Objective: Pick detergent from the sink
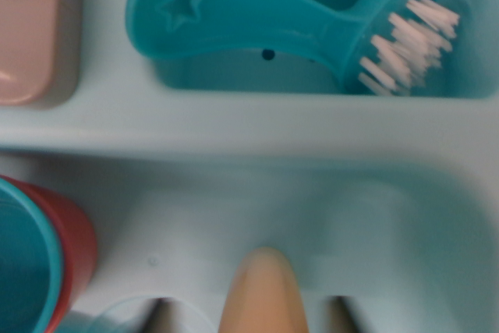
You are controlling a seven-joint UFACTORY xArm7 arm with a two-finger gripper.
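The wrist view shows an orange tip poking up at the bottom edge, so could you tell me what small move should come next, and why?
Probably closing the fingers on the orange tip, likely the detergent's top. It sits centred between two dark shapes at the bottom edge, which look like the jaws, with gaps on both sides. The brush and the red cup lie clear of the fingers.

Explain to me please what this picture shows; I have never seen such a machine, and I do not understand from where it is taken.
The camera sits on the wrist of one robot arm and looks down into a pale blue toy sink. The two dark tips at the bottom edge seem to be the gripper fingers, with a peach-orange pointed thing between them, perhaps the detergent bottle's top. Whether the fingers squeeze it is unclear. In the upper compartment a teal dish brush with white-pink bristles lies tilted. A red cup with teal inside is at the wrist view's left, and a pink block at top left.
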